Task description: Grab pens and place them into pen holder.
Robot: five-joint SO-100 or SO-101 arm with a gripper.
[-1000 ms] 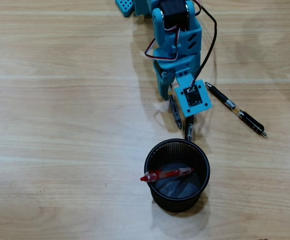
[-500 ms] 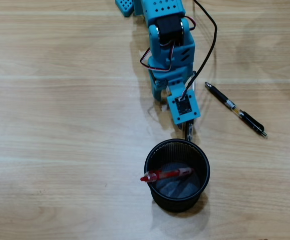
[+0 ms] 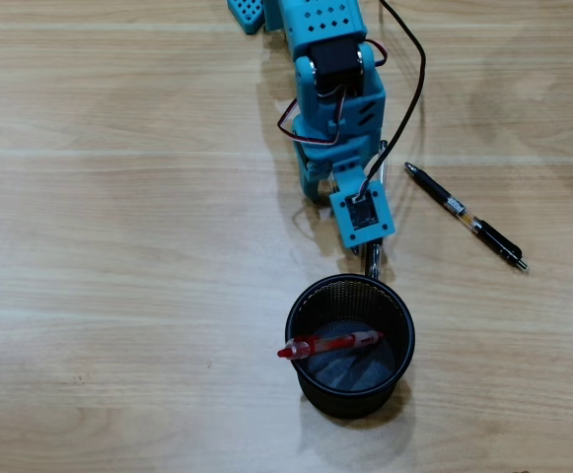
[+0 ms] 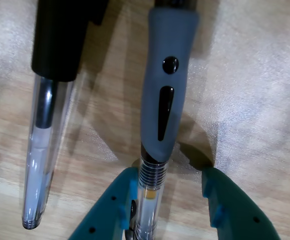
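Observation:
In the wrist view a pen with a grey rubber grip and clear barrel (image 4: 166, 90) lies on the wooden table between my teal fingers (image 4: 116, 207). It rests against the left finger, with a gap to the right one. My gripper (image 4: 169, 197) is open around it, low over the table. A clear pen with a black cap (image 4: 47, 125) lies parallel to its left. In the overhead view my gripper (image 3: 363, 222) sits just above the black mesh pen holder (image 3: 401, 340), where a red pen (image 3: 330, 345) leans across. Only a pen tip (image 3: 373, 260) shows below my wrist.
A black pen (image 3: 468, 217) lies diagonally on the table to the right of the arm in the overhead view. The arm's black cable (image 3: 414, 89) loops on the right side. Bare wooden table (image 3: 118, 246) extends to the left.

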